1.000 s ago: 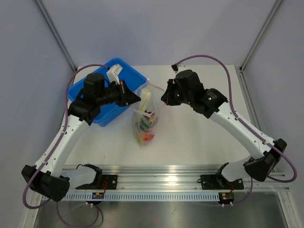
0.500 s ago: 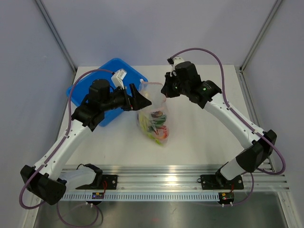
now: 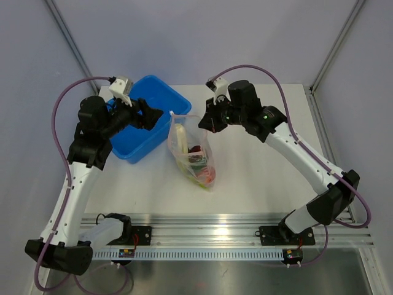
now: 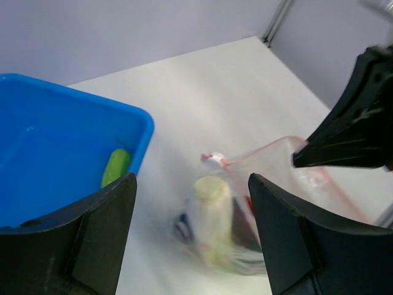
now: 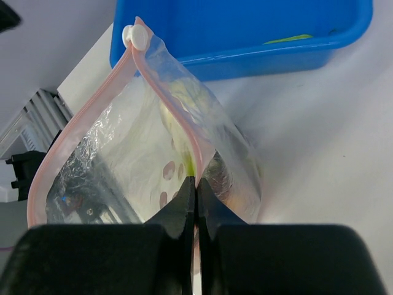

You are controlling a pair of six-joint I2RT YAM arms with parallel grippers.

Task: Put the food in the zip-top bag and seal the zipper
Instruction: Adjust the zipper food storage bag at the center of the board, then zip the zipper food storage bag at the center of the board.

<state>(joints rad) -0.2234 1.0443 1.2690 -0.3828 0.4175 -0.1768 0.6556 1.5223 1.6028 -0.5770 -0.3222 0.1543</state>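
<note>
The zip-top bag (image 3: 195, 153) lies on the white table with its mouth held open. Inside it are a pale stalk (image 3: 180, 138), red and maroon fruits (image 3: 201, 165). My right gripper (image 5: 196, 183) is shut on the pink zipper edge, whose white slider (image 5: 136, 38) sits at the far end. My left gripper (image 4: 191, 179) is open and empty, hovering left of the bag over the blue bin's rim. Between its fingers I see the stalk (image 4: 212, 212) in the bag (image 4: 279, 166). A green cucumber-like piece (image 4: 115, 167) lies in the bin.
The blue bin (image 3: 161, 98) stands at the back left, a little apart from the bag's left side. An aluminium rail (image 3: 209, 236) runs along the near edge. Frame posts rise at both back corners.
The left gripper opened, let go of the bag's edge and drew back left over the bin. The right gripper kept its hold on the bag's edge.
</note>
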